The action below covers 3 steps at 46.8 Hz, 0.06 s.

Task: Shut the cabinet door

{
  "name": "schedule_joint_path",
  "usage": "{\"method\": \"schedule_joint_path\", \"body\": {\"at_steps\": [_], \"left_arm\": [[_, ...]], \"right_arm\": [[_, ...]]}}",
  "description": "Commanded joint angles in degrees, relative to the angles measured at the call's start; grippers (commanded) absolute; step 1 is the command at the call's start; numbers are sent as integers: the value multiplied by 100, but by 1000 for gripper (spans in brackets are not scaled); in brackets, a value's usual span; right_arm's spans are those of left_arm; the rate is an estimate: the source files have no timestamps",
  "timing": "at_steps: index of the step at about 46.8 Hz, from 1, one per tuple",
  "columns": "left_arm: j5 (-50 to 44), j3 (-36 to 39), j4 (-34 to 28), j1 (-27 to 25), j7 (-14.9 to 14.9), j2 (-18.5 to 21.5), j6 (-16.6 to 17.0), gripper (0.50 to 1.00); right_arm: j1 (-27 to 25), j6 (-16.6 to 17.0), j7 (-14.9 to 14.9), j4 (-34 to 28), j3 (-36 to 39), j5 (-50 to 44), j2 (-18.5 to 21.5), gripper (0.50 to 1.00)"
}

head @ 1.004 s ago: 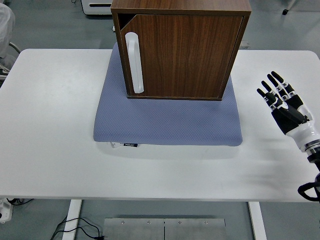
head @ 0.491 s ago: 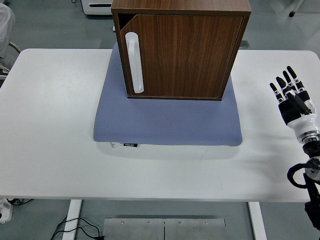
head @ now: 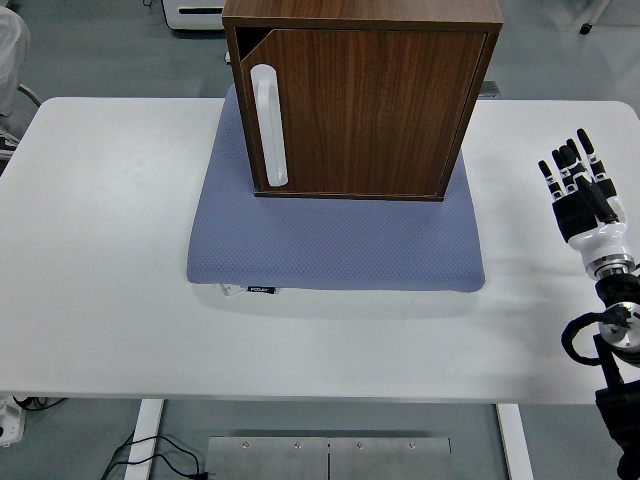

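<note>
A white table (head: pixel 110 280) is filling most of the head view, seen from above and from the near side. Its left half is lying bare; no left arm is showing anywhere.

In the middle, toward the far side, a blue-grey mat (head: pixel 330 250) is lying flat on the table. A dark wooden cabinet (head: pixel 362 100) is standing on the far part of the mat, its front facing the near edge. Its door (head: pixel 370 110) is covering almost the whole front. A long white handle (head: pixel 268 125) is running upright along the door's left side. At the top left corner a thin dark wedge is showing between door and frame, so the door is looking nearly flush, perhaps not fully seated; this is hard to tell.

At the right edge, the right hand (head: pixel 578 195) is hovering over the table, well apart from the cabinet and off the mat. Its fingers (head: pixel 583 150) are pointing away toward the far side, straight and slightly spread, released and grasping nothing.

Judging from this, the closing is looking as good as finished, and the hand is standing clear of the cabinet. If the corner gap is real, the next move is calling for a reach back left to the door front and a gentle flat push near the handle side.
</note>
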Motion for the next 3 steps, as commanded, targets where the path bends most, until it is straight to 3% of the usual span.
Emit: {"method": "schedule_joint_path", "body": {"at_steps": [1,3], "left_arm": [[1,0,0,0,0,0,0,1000],[1,0,0,0,0,0,0,1000]], "right_arm": [[13,1,7,-22,-1,0,77,1000],[5,1,7,-22,-1,0,86,1000]]}}
